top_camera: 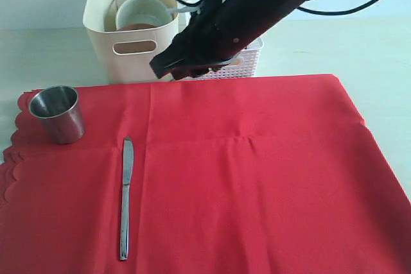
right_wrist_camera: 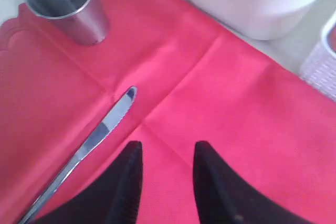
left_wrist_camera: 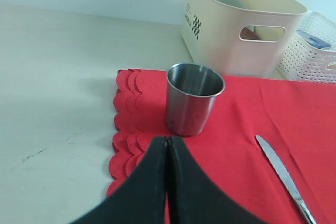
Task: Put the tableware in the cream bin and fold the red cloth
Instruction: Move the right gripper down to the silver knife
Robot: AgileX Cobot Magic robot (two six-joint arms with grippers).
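- Plainly, two pieces of tableware lie out on the red cloth [top_camera: 257, 178]. The small steel cup [left_wrist_camera: 194, 98] stands upright near the scalloped corner. The metal knife [top_camera: 126, 197] lies flat near it, blade end toward the far side.
- Just beyond the cloth's far edge stands the cream bin [top_camera: 131, 46], with the pale bowl [top_camera: 144, 11] leaning on edge inside. A brownish shape [top_camera: 136, 27] under it may be the plate, though the rim hides most of it.
- Left gripper [left_wrist_camera: 167, 142]: jaws pressed together with nothing between them, well above the scalloped edge and just short of the cup.
- Right gripper [right_wrist_camera: 168, 150]: jaws part-way open and empty, hovering over bare cloth near the knife's blade tip.
- Cup: I judge it light, rigid and smooth-walled, so slippery. A pinch across the rim, one finger inside and one outside, looks the surest hold. A nudge could tip it.
- Knife: thin, stiff and flat against soft fabric, so hard to get under. Pinching across the narrow handle from above seems best, though cloth may come up with it.
- Cloth: soft, limp and already creased. It is best taken at a corner or edge once cleared.
- Writing: the bin's end wall carries a small check pattern [left_wrist_camera: 196, 23] with tiny lines beside it, too small to read. The white lattice basket [left_wrist_camera: 310, 61] holds a blue item [left_wrist_camera: 311, 39] with no legible text.
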